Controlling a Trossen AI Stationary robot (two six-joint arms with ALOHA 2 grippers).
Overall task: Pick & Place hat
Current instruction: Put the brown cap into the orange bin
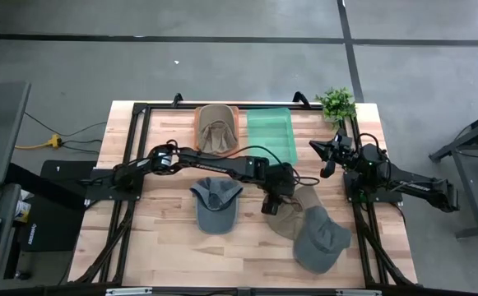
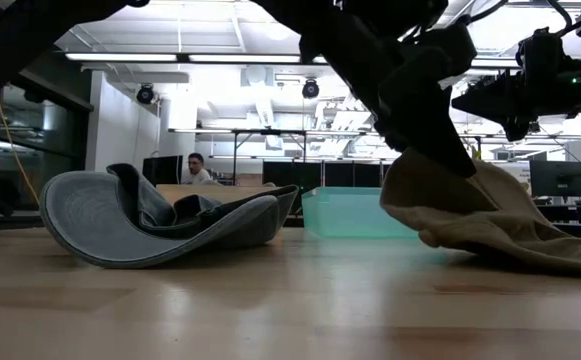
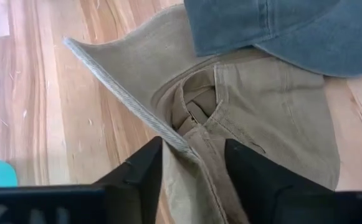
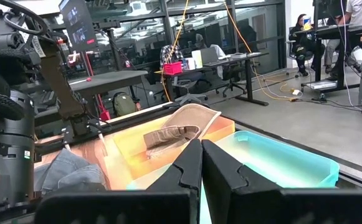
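A tan hat (image 1: 292, 215) lies near the table's middle right, and my left gripper (image 1: 273, 201) is closing on its brim. A grey hat (image 1: 321, 240) overlaps the tan hat's near side. A second grey-blue hat (image 1: 216, 204) rests on its brim farther left, also showing in the low view (image 2: 160, 220). Another tan hat (image 1: 216, 129) sits in an orange tray at the far edge. My right gripper (image 1: 327, 163) hovers shut above the table's right side, touching nothing. My left gripper (image 3: 193, 155) has the tan hat's brim edge (image 3: 179, 144) between its two open fingers (image 3: 144, 174), coming from above and slanting down. The brim stands raised on edge at the fingers, while the crown (image 2: 490, 225) and the far part still lie on the table under the grey hat (image 3: 293, 31).
A green tray (image 1: 269, 136) stands beside the orange tray (image 1: 199, 131) at the far edge. A small potted plant (image 1: 336, 103) occupies the far right corner. Bare wood shows along the near edge. A person sits in the room behind the table.
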